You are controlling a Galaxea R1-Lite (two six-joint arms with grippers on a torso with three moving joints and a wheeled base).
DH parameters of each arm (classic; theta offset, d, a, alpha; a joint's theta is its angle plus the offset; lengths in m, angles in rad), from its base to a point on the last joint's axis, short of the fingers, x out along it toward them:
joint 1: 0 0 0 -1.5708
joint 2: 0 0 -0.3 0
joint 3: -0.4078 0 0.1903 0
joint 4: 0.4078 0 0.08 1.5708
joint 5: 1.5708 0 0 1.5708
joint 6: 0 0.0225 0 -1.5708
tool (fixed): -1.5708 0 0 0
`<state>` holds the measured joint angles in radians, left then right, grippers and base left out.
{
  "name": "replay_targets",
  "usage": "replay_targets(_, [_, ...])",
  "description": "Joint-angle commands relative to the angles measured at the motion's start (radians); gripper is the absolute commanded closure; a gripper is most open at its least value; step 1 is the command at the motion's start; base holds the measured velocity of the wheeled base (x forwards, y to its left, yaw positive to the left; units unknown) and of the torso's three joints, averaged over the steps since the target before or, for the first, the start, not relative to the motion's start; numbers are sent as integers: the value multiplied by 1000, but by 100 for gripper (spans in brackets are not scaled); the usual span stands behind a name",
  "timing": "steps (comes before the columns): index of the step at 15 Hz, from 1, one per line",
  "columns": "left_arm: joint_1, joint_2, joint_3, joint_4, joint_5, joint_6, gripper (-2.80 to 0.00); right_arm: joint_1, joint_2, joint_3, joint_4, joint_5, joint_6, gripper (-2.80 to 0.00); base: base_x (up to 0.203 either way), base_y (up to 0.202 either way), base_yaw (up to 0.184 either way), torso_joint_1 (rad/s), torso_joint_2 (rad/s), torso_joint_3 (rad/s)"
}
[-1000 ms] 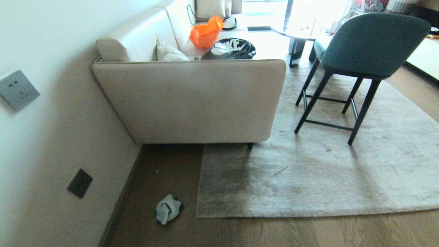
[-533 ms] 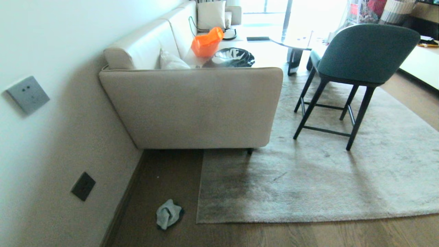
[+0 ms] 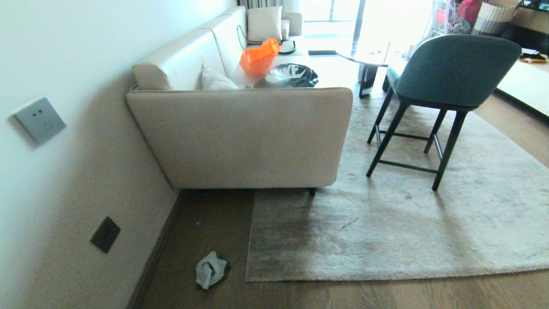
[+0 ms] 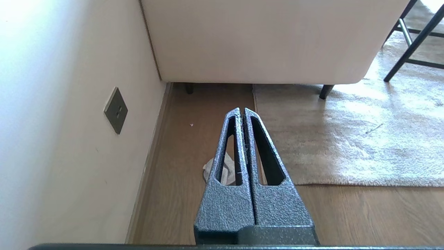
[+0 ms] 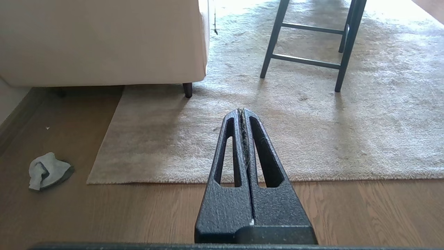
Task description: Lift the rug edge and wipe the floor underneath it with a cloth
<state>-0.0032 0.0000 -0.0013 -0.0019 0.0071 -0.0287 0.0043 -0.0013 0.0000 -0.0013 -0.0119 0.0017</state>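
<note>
The rug edge point(image 3: 343, 274) lies flat on the floor point(image 3: 206, 223), with its square corner point(image 3: 248, 278) near the sofa's end; this rug edge point(image 5: 208, 180) also runs across the right wrist view. The cloth point(image 3: 210, 269) sits crumpled on the bare planks just left of that corner. In the left wrist view the cloth point(image 4: 208, 170) is half hidden behind my left gripper point(image 4: 241, 110), which is shut and empty, held above the floor. My right gripper point(image 5: 241, 111) is shut too, empty, hovering over the rug, with the cloth point(image 5: 47, 170) off to its side. Neither arm shows in the head view.
A beige sofa point(image 3: 244, 133) stands against the wall point(image 3: 64, 171), one leg point(image 3: 312, 191) on the rug. A dark-legged green chair point(image 3: 446, 81) stands on the rug to the right. A wall socket point(image 3: 105, 234) sits low near the skirting.
The whole head view has shifted: the scene sits lower in the picture and more of the far room shows, so the camera moved. Cloth, rug and furniture stay where they were.
</note>
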Motion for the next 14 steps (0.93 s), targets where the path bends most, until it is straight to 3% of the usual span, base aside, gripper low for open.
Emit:
replay_targets(1, [0, 0, 0, -1, 1, 0, 0, 0, 1, 0, 0, 0, 0, 0, 0, 0, 0, 0, 0, 0])
replay_targets(14, [0, 0, 0, -1, 1, 0, 0, 0, 1, 0, 0, 0, 0, 0, 0, 0, 0, 0, 0, 0])
